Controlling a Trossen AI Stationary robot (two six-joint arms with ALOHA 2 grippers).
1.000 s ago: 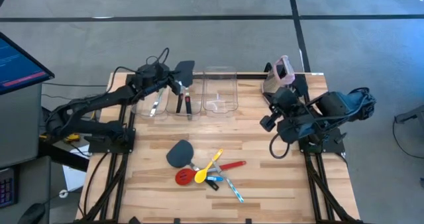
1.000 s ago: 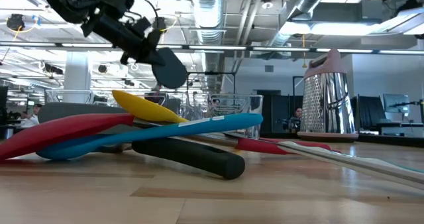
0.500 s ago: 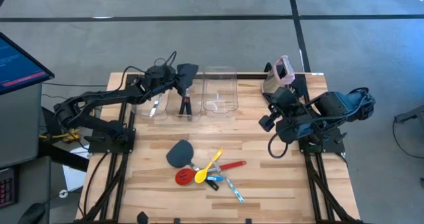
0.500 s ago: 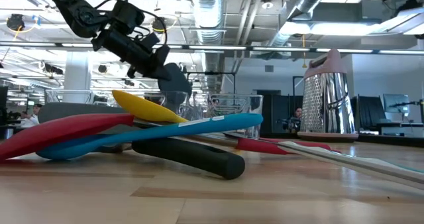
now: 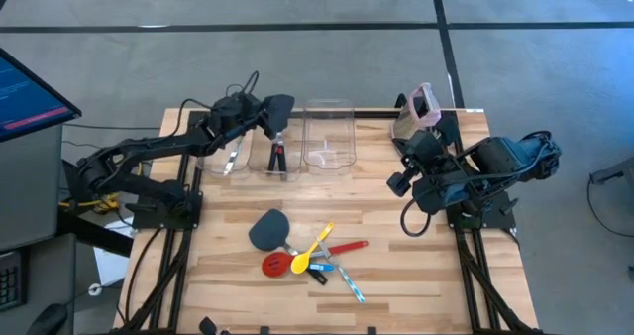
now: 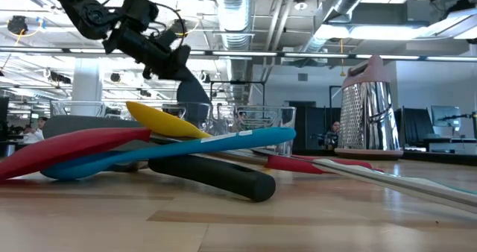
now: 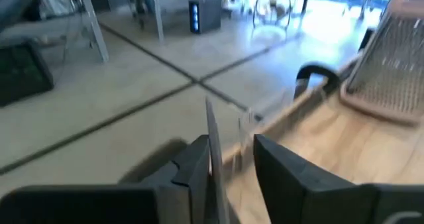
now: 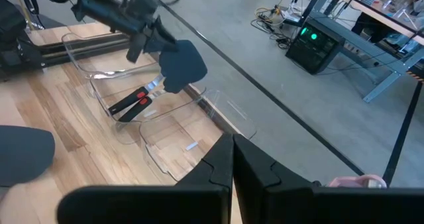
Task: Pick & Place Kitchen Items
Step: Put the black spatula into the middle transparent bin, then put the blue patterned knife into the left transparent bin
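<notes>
While my right arm hangs over the right side of the worktop (image 5: 228,276), my left arm reaches across to the back edge, where three clear bins (image 5: 329,105) stand in a row. Right of the bins, at the back corner, a grater (image 5: 421,105) with a pink top stands upright.

My left claw (image 5: 264,119) hovers above the middle bin (image 5: 279,174). Its fingers (image 7: 192,164) stand apart, and the thin edge of a dark spatula (image 5: 281,109) lies against one of them, with a gap to the other. That spatula's blade is up in the air just beside the claw, over the back rim of the middle bin. I was holding it, and my claw is now opening to let it go. Down in the same bin lies a black-red handle (image 8: 131,102). In the left bin rests a thin silvery tool (image 5: 233,157).

My right claw (image 5: 396,184) is pressed together on nothing, well apart from everything else.

Near the front middle of the worktop lies a small heap. A second dark spatula (image 5: 267,228) sits at its left. Just beside it a red slotted spoon (image 5: 275,265) and a yellow spoon (image 5: 300,264) cross each other, touching. A blue spoon (image 5: 322,268) pokes out under them, and a thin silvery-green tool (image 5: 352,283) points toward the front right
</notes>
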